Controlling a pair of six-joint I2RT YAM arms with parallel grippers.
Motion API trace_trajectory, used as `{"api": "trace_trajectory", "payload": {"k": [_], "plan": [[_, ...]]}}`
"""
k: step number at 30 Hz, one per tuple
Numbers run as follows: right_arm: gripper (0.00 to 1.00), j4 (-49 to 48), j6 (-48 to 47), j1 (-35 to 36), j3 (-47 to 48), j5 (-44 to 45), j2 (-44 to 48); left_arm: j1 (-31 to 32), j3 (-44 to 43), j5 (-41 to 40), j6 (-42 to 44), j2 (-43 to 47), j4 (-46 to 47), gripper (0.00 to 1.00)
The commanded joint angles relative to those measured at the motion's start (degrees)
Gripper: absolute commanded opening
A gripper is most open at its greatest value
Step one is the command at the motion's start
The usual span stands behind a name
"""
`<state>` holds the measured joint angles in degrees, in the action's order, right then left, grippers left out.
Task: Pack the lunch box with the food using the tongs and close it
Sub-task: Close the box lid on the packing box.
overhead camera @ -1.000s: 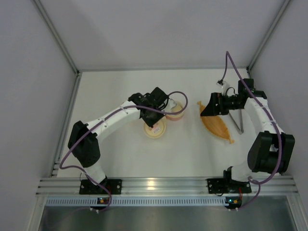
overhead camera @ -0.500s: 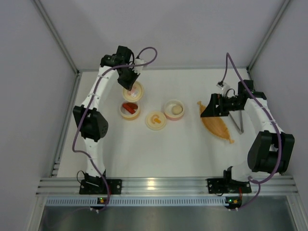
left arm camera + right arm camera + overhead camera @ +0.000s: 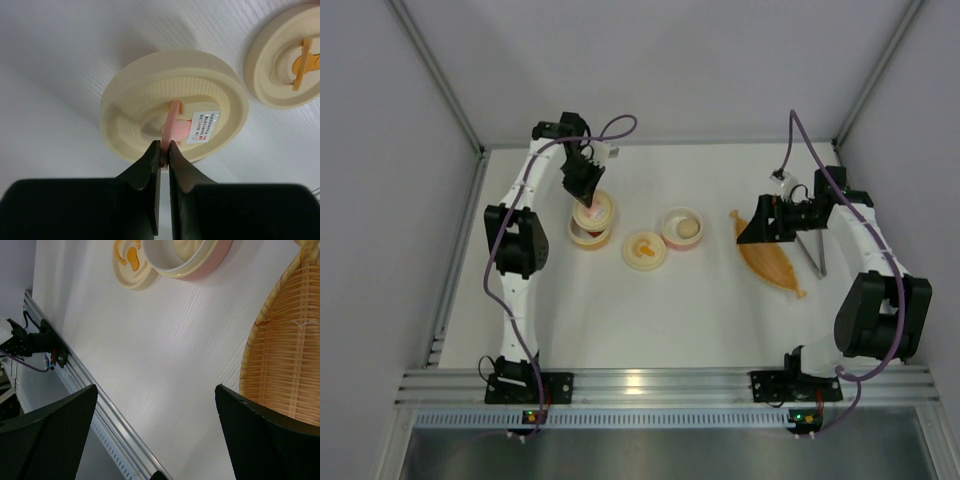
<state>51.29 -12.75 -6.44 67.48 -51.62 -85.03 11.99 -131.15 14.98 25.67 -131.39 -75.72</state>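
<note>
Sausage tub (image 3: 590,238) at the left of the tabletop (image 3: 720,310): half a second ago it sat uncovered with the red-orange sausage showing. Now the cream lid (image 3: 150,95) sits over it and the sausage is mostly hidden. My left end effector (image 3: 164,146) is clamped shut on the lid's pink tab (image 3: 172,120), having carried the lid in from the far side. This tub looks nearly closed, so letting go is probably next. Cream-white ball (image 3: 687,229) lies in the open pink bowl (image 3: 667,222), with the orange-handled lid (image 3: 644,250) beside it. Tongs (image 3: 819,262) lie by the wicker tray (image 3: 770,262). My right end effector (image 3: 156,390) hangs wide open, empty.
</note>
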Motion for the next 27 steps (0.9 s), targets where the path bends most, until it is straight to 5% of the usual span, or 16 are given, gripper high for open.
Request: {"api": "trace_trajectory", "payload": {"k": [1, 27], "plan": [[0.99, -2.0, -0.1, 0.1, -0.2, -0.7, -0.9, -0.4, -0.3, 3.7, 0.8, 1.8, -10.6, 0.00], [0.99, -2.1, 0.2, 0.1, -0.2, -0.1, -1.2, -1.1, 7.0, -2.4, -0.3, 8.3, -10.7, 0.00]]}}
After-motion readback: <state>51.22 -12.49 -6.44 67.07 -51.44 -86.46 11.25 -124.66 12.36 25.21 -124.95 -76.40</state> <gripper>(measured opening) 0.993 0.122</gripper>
